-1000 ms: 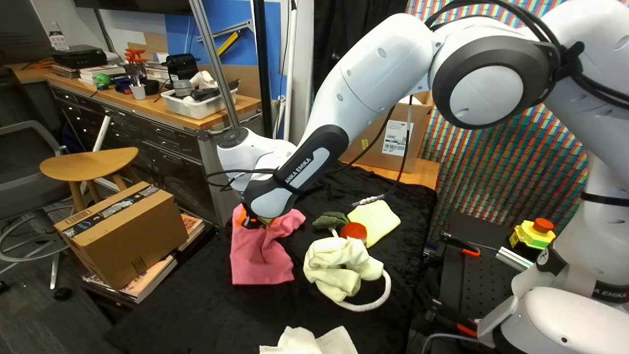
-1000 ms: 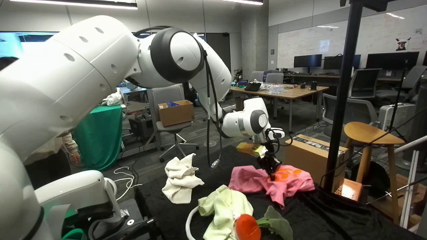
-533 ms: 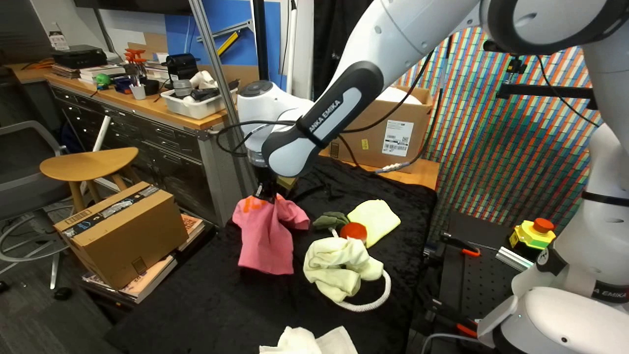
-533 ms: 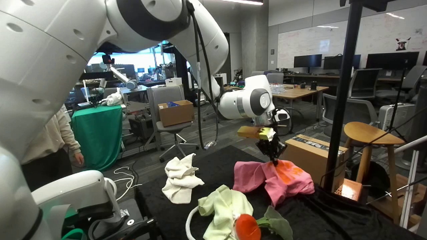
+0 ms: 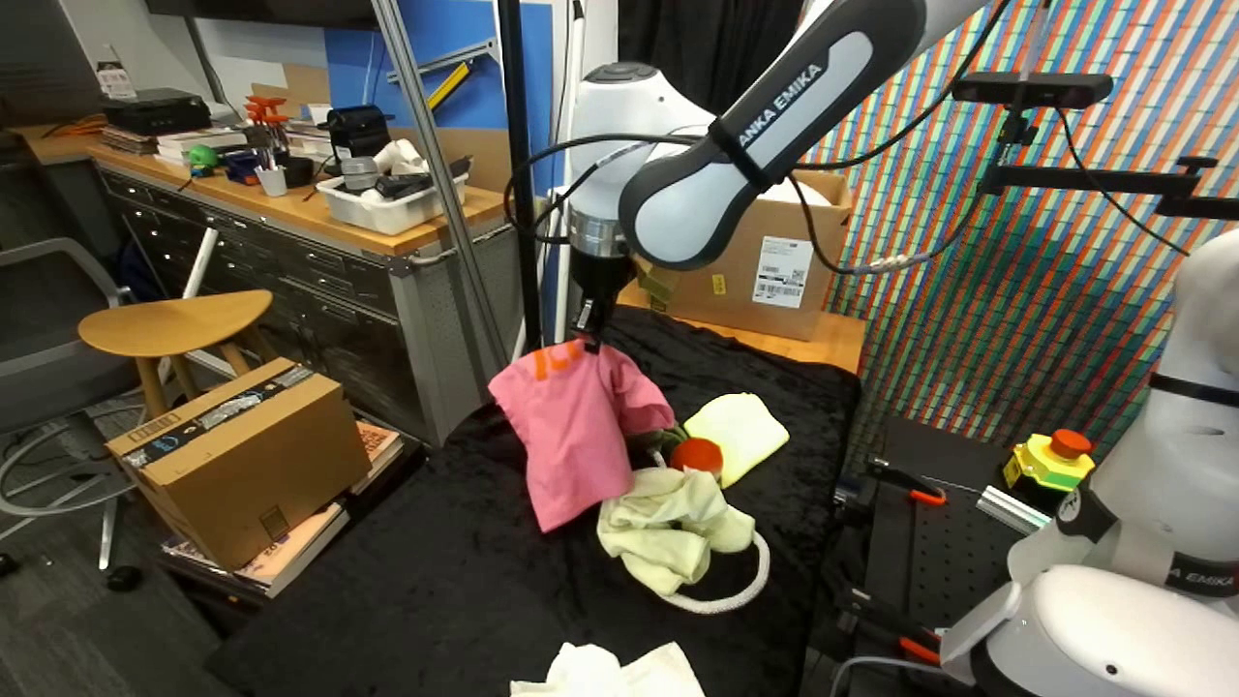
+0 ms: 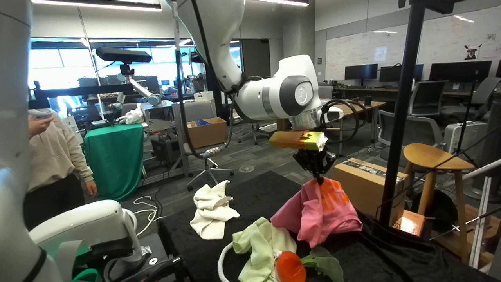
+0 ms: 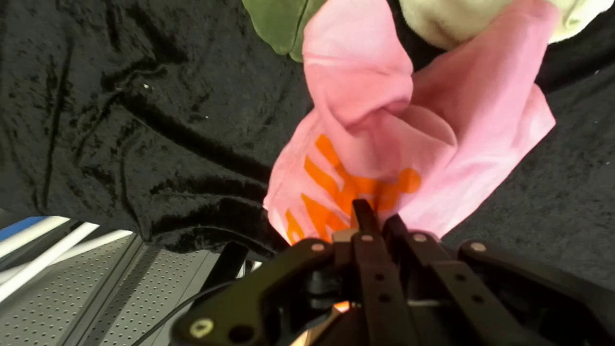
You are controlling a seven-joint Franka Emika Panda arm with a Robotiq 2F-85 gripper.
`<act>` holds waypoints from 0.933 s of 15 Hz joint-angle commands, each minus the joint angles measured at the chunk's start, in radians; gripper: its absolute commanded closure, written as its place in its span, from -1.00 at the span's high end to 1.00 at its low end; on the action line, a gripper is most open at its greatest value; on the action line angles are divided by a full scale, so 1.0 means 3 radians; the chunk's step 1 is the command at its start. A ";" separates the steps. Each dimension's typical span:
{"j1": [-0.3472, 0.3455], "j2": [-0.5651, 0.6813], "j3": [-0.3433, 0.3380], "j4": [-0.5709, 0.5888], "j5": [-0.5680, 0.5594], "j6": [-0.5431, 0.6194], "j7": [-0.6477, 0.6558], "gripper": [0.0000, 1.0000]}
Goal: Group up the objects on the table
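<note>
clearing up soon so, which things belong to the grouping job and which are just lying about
Job: pink cloth (in the pincer), pale green cloth, yellow cloth, white cloth, white rope, red-and-green item, black-covered table.
Lying about: taped cardboard box, wooden stool, labelled box, white tub.

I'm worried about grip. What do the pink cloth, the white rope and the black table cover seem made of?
Pink cloth: soft, matte fabric, perhaps cotton; it drapes in loose folds.
White rope: matte cord, seemingly braided by its ridged surface; cotton or synthetic, unclear.
Black table cover: probably velvet-like fabric, given its patchy sheen and wrinkles.
</note>
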 commanded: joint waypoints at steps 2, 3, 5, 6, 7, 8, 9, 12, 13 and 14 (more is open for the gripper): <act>-0.0286 -0.0721 0.0164 -0.0667 0.0186 0.0180 -0.0435 -0.85; -0.0323 -0.0824 0.0169 -0.0749 0.0249 0.0225 -0.0484 -0.86; -0.0383 -0.1034 0.0169 -0.0909 0.0402 0.0282 -0.0640 -0.87; -0.0399 -0.1124 0.0158 -0.0975 0.0469 0.0307 -0.0692 -0.87; -0.0417 -0.1229 0.0141 -0.1049 0.0546 0.0323 -0.0769 -0.86; -0.0431 -0.1316 0.0121 -0.1107 0.0581 0.0307 -0.0813 -0.86; -0.0445 -0.1407 0.0100 -0.1171 0.0634 0.0287 -0.0863 -0.86; -0.0492 -0.1587 0.0046 -0.1306 0.0585 0.0210 -0.0874 -0.86; -0.0522 -0.1615 0.0034 -0.1343 0.0517 0.0176 -0.0828 -0.87; -0.0544 -0.1630 0.0024 -0.1373 0.0481 0.0147 -0.0796 -0.85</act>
